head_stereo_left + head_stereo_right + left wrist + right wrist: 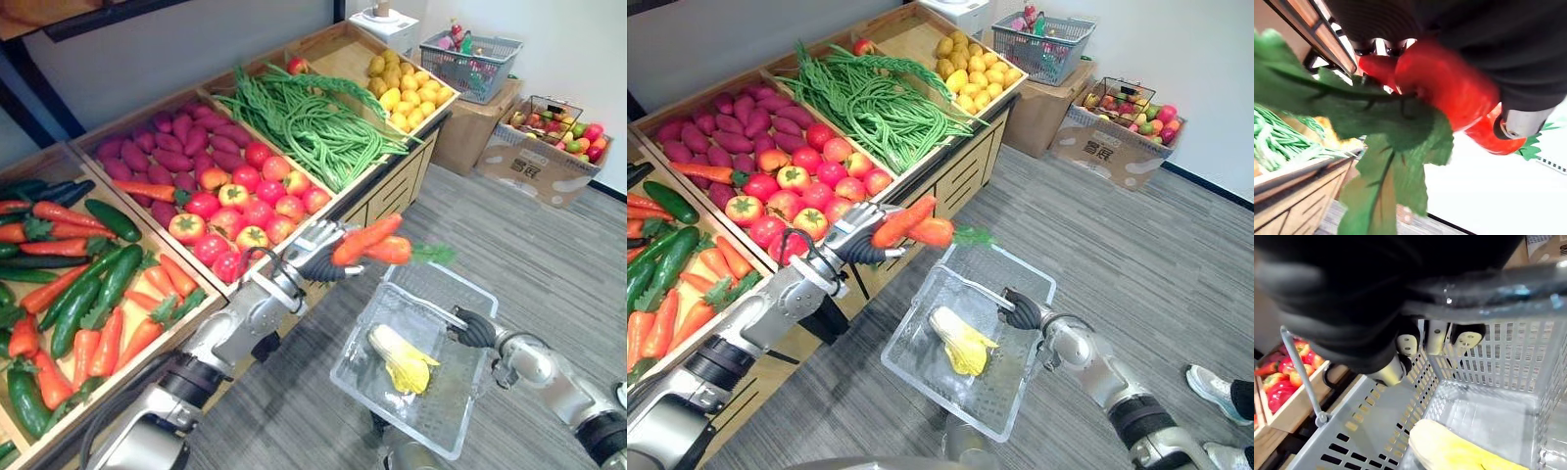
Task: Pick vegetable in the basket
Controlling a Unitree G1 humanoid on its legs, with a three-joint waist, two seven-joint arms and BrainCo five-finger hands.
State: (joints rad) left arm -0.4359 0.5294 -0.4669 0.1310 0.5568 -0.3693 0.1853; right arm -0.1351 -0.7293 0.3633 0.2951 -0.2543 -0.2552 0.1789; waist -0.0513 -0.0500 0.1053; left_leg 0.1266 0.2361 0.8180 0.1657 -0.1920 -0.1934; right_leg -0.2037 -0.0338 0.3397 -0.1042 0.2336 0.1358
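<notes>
Grip: left hand (pixel 312 257) curled round two carrots (pixel 367 240).
Carry: right hand (pixel 477 328) clasps basket (pixel 358 338) handle.
Drop: I release once basket sits beneath.

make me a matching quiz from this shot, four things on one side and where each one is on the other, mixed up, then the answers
Things
1. carrots
2. cabbage
3. green beans
4. basket handle

Places
A. lying inside the basket
B. piled in a compartment of the wooden stand
C. gripped by the right hand
D. held in the left hand

Pairs: 1-D, 2-A, 3-B, 4-C
</notes>
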